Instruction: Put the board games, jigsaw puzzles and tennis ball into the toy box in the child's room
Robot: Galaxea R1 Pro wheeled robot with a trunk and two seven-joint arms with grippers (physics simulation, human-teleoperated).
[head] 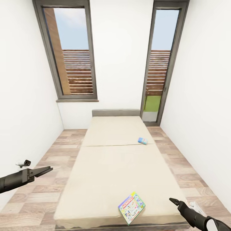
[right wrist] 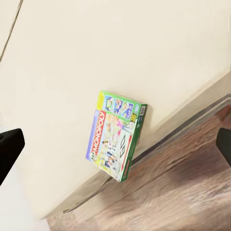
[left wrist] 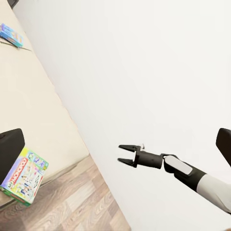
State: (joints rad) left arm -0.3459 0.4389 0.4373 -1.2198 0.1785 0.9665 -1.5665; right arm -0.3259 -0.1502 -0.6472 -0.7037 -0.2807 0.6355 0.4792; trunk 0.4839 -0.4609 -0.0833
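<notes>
Your right gripper's [left wrist: 120,155] fingers stand spread with a clear gap between them and nothing in it, as your left wrist camera shows; the left gripper [head: 48,169] is parted too, as you can tell from the head view, where its tip reads as two dark prongs. Both arms hang over the wood-plank floor [head: 38,195] at either side of the bed [head: 109,166]. Two board games lie on the beige mattress — a green-edged Monopoly box [head: 131,207] at the near edge, close to your right gripper and turned askew, and a small blue box [head: 142,141] farther up, near the bed's right edge, just beyond the seam. A grey headboard [head: 116,112] stands against the white wall between two tall windows [head: 71,51].
</notes>
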